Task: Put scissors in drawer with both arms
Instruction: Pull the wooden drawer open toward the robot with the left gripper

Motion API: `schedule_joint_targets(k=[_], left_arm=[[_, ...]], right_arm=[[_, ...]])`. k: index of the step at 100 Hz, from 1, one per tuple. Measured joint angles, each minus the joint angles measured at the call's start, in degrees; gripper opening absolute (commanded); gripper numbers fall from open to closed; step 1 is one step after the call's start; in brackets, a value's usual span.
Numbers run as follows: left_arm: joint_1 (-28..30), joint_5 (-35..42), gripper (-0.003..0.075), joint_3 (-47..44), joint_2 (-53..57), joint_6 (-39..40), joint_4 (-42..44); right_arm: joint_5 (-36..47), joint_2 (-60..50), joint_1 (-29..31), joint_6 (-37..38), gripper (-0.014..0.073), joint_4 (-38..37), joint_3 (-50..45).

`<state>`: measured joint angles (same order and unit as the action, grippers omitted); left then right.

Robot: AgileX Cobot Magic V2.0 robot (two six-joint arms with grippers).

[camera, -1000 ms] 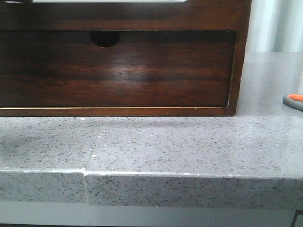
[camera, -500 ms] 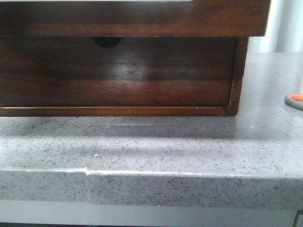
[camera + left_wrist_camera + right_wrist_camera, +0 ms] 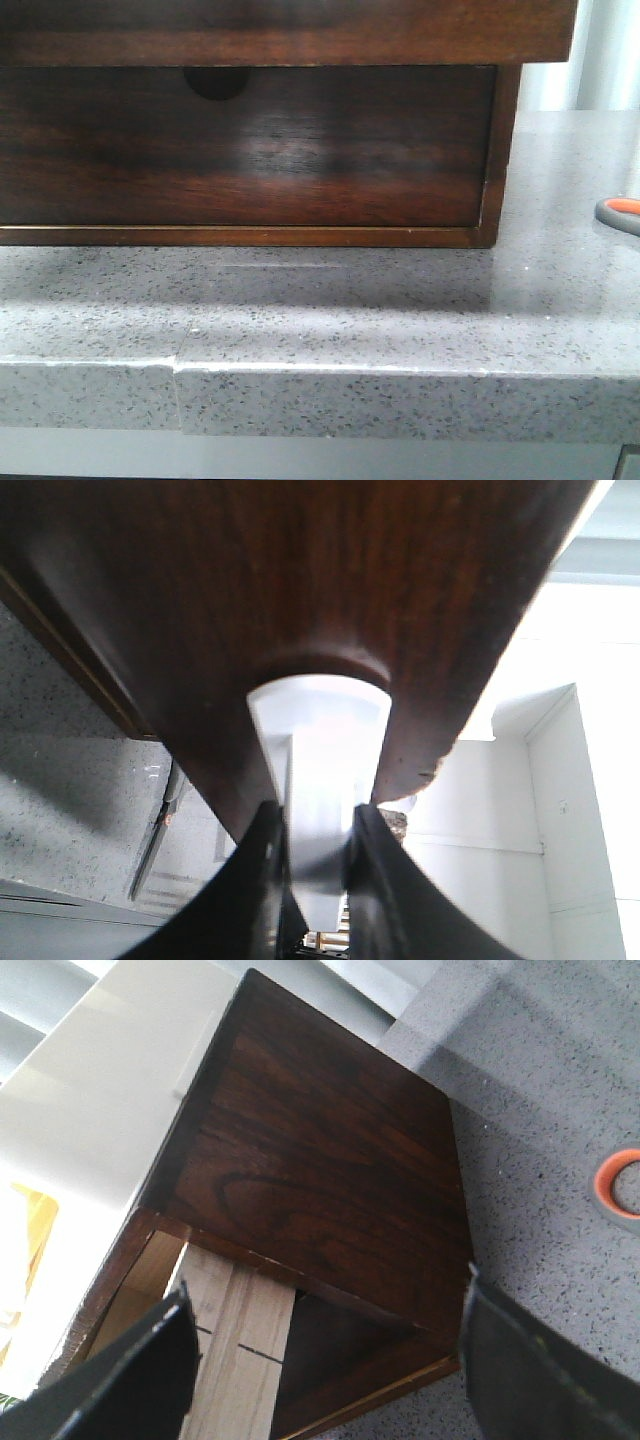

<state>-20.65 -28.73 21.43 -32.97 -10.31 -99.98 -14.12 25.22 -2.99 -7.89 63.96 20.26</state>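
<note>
The scissors show only as a grey handle loop with orange lining, lying on the grey counter at the right edge of the front view and in the right wrist view. The drawer is the upper dark brown front, pulled out over the lower notched front. In the left wrist view my left gripper has its fingers close together at the drawer's white rounded notch, gripping the front. My right gripper is open and empty above the cabinet top, apart from the scissors.
The dark wood cabinet stands on a speckled grey counter with a front edge and a seam at the left. The pulled-out drawer's light wood side shows under the cabinet top. Bare counter lies between the cabinet and the scissors.
The upper drawer front has slid out toward the camera; it now looks wider and overhangs the lower drawer. The scissors have not moved.
</note>
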Motion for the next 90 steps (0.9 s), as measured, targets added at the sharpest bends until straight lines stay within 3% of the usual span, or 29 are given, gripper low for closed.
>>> schedule_joint_targets(k=[51,61,78,90], left_arm=[[0.0,-1.0,0.0003,0.0,0.6,2.9,4.5],[0.0,-1.0,0.0134,0.0,0.7,2.9,5.1],[0.0,-1.7,0.0434,0.2,1.1,0.9,7.2],[0.0,-1.7,0.0521,0.3,1.3,0.5,7.3]], right_arm=[[0.2,0.0,0.0,0.0,0.0487,0.1,0.0],[0.6,0.0,0.0,0.0,0.0487,0.1,0.0],[1.0,0.0,0.0,0.0,0.0487,0.1,0.0],[1.1,0.0,0.0,0.0,0.0487,0.1,0.0]])
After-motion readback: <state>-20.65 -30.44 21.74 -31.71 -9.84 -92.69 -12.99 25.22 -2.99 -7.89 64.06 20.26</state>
